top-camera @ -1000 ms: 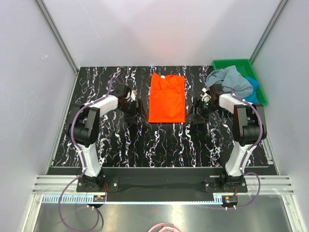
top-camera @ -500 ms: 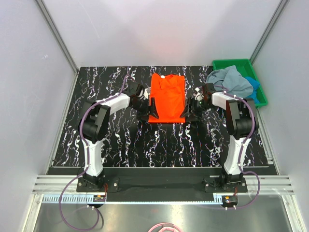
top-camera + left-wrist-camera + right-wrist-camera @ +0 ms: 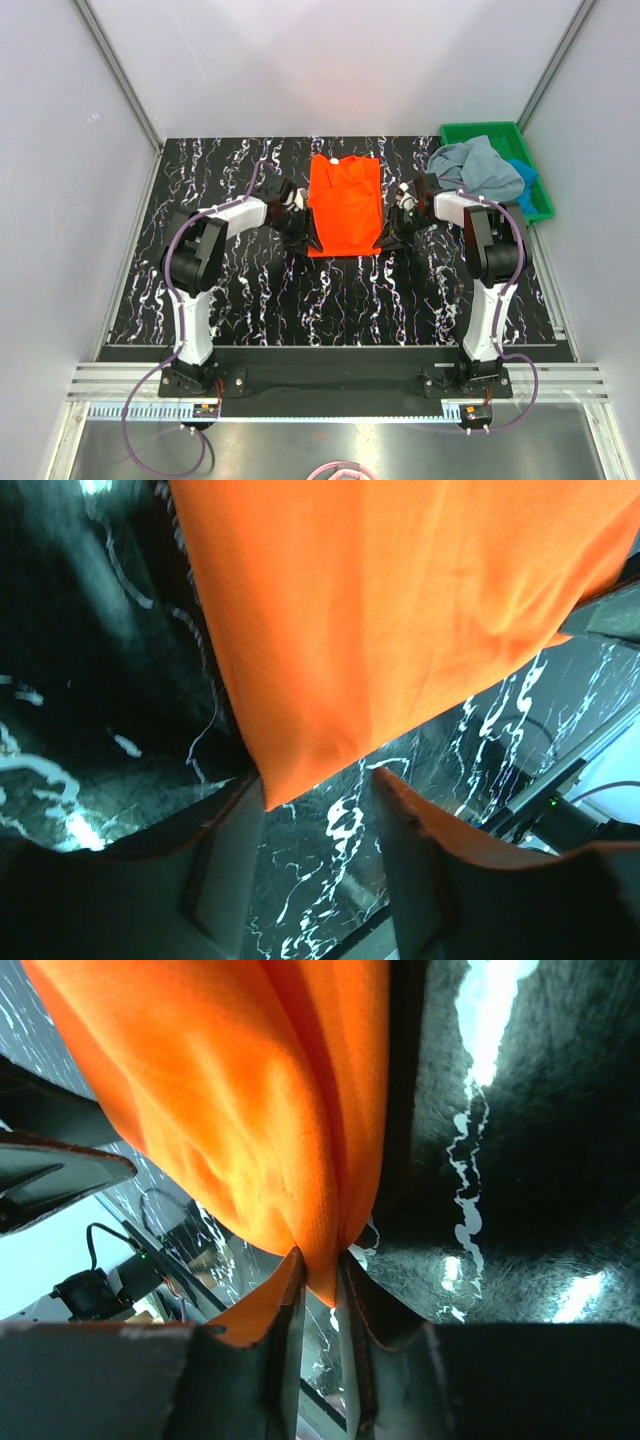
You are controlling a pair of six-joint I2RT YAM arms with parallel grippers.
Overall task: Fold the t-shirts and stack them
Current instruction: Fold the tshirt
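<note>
On the far middle of the table point(image 3: 250, 290) lies the orange shirt point(image 3: 345, 205), folded into a long, narrow strip with its collar at the far end and its hem toward the arms. At the hem's right corner, the right gripper point(image 3: 392, 228) has its fingers clenched on a bunched fold of the orange cloth, which the right wrist view shows squeezed between the two pads point(image 3: 320, 1260). At the hem's left corner sits the left gripper point(image 3: 305, 232). In its wrist view the fingers stand apart point(image 3: 320, 780), the tip of the orange corner point(image 3: 400, 630) reaches down beside one of them, and bare table shows in the gap, so nothing is clamped there. Well to the right, at the table's far right corner, a green tray point(image 3: 480, 128) holds a crumpled grey shirt point(image 3: 478, 165) draped over its left rim, with a blue shirt point(image 3: 522, 172) bunched beside it.
</note>
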